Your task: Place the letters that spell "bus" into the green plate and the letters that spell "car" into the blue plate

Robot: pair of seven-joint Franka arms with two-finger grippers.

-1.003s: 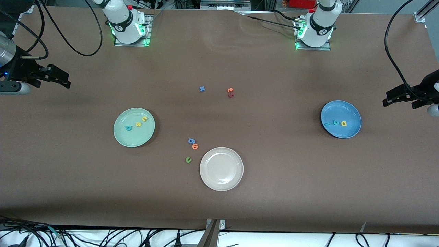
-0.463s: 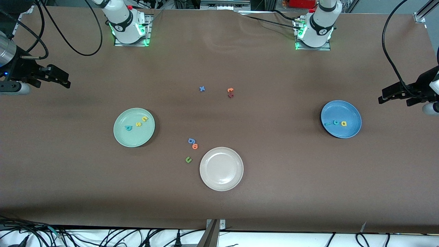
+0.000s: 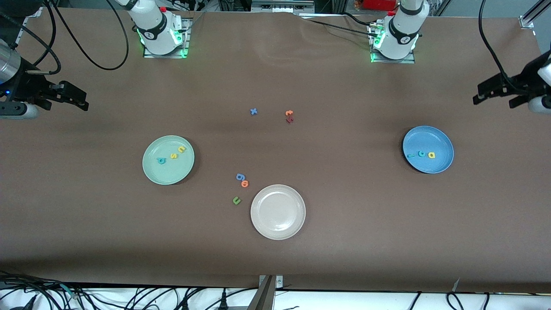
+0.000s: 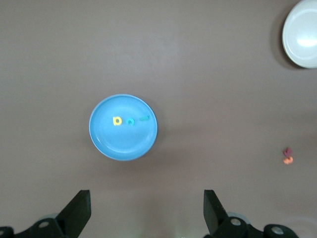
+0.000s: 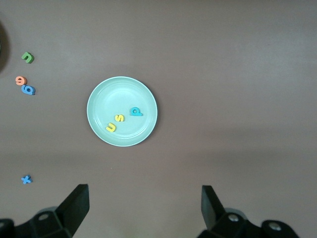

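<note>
The green plate (image 3: 148,170) holds a teal "d" (image 3: 161,161), a yellow "s" (image 3: 173,155) and a yellow "u" (image 3: 181,149). In the blue plate (image 3: 443,165) lie a thin teal "r" (image 3: 411,155), a teal "c" (image 3: 422,153) and a yellow "a" (image 3: 431,155). My left gripper (image 3: 495,97) hangs open and empty over bare table at the left arm's end, apart from the blue plate (image 4: 106,144). My right gripper (image 3: 64,103) waits open and empty over bare table at the right arm's end, apart from the green plate (image 5: 133,94).
A beige plate (image 3: 278,230) stands nearest the front camera, mid-table. Beside it lie a green "u" (image 3: 236,200), an orange letter (image 3: 245,184) and a periwinkle "g" (image 3: 240,176). Farther back lie a blue "x" (image 3: 253,111), an orange "t" (image 3: 289,113) and a dark red letter (image 3: 289,120).
My left gripper has drawn away from the blue plate, toward the robots' side of the table. The right arm, plates and letters have not moved.
</note>
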